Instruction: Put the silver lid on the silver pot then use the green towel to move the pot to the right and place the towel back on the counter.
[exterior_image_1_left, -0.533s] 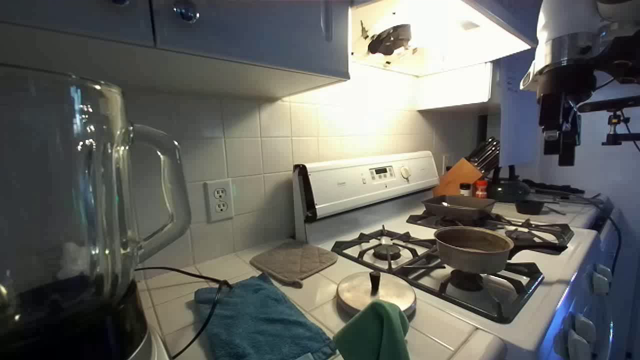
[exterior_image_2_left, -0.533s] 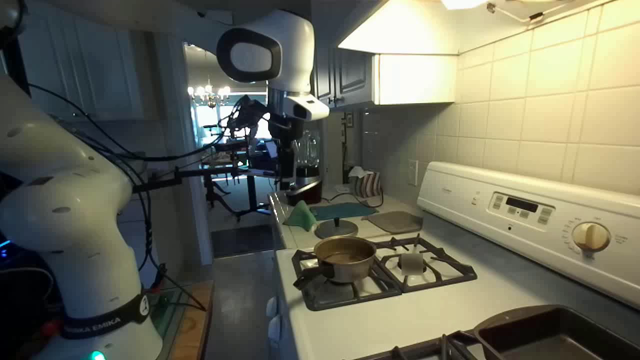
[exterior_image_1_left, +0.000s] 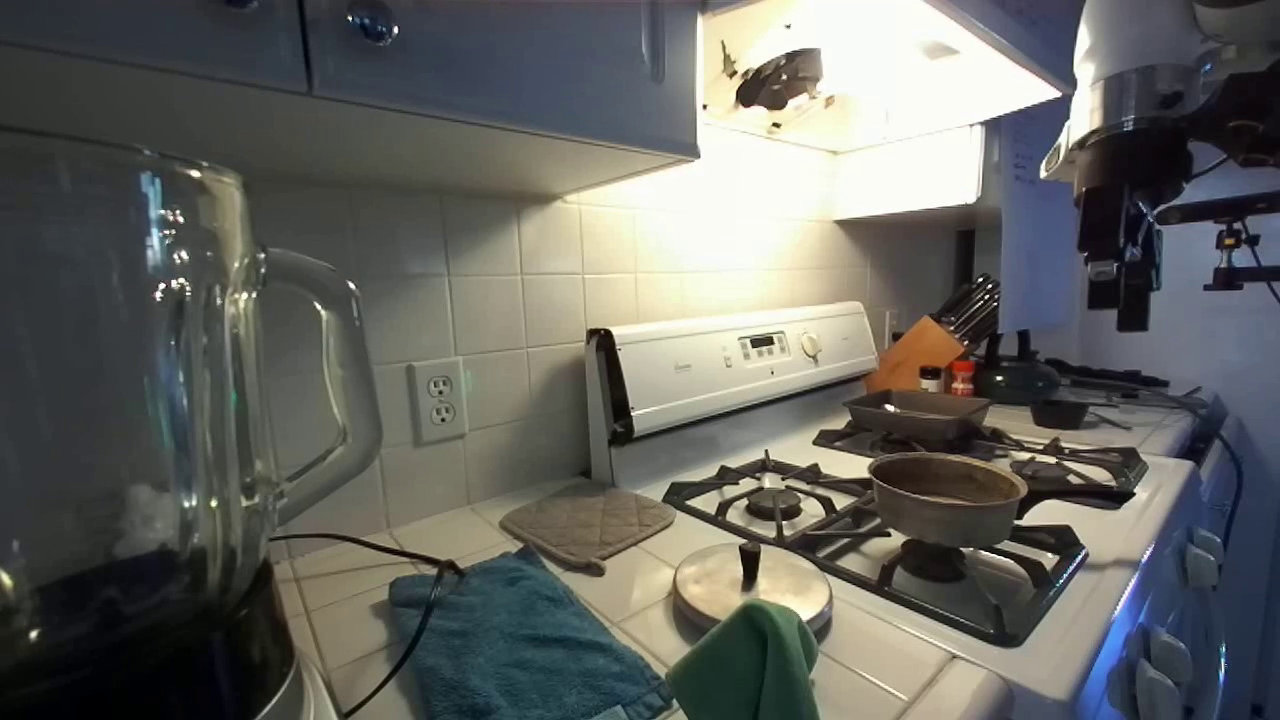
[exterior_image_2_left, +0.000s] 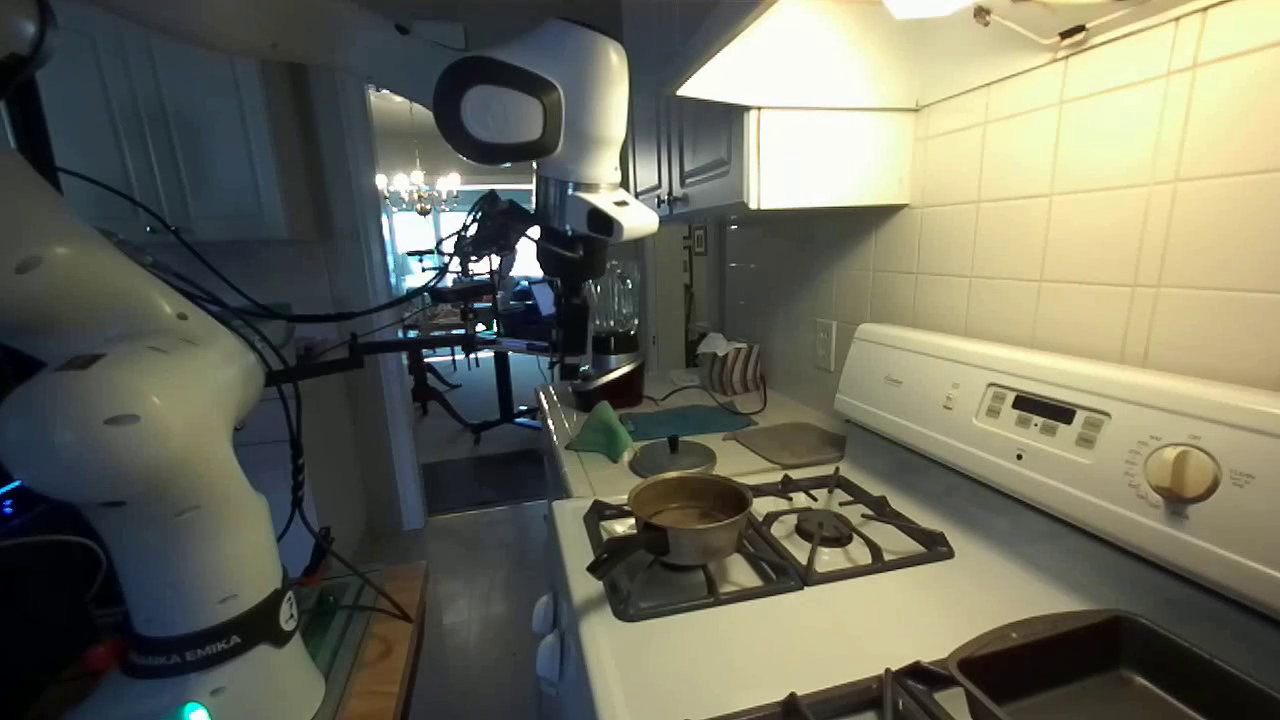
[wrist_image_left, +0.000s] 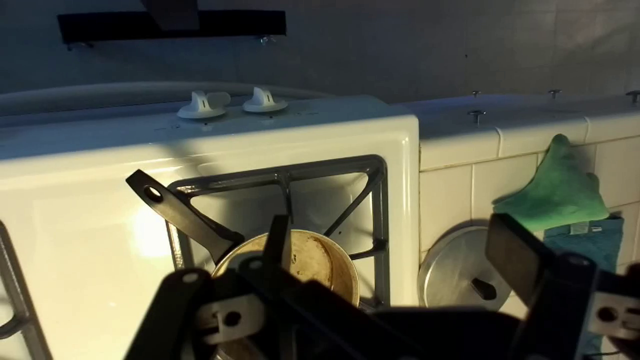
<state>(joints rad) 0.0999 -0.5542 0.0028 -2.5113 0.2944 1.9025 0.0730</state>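
Silver lid (wrist_image_left: 450, 272) is resting on the counter (wrist_image_left: 445, 195) near the green towel (wrist_image_left: 557, 190) and, like the silver pot (exterior_image_2_left: 712, 538) on its grate (wrist_image_left: 381, 215), is keeping its earlier place; we are holding our gripper (wrist_image_left: 392, 244) motionless, fingers wide apart.

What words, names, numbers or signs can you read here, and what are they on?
"ANKA EMIKA": on the black band around the robot's base; first letters too dark.
Too small or blurred to read: marks on the stove panel, hanging paper and the band's round badge.
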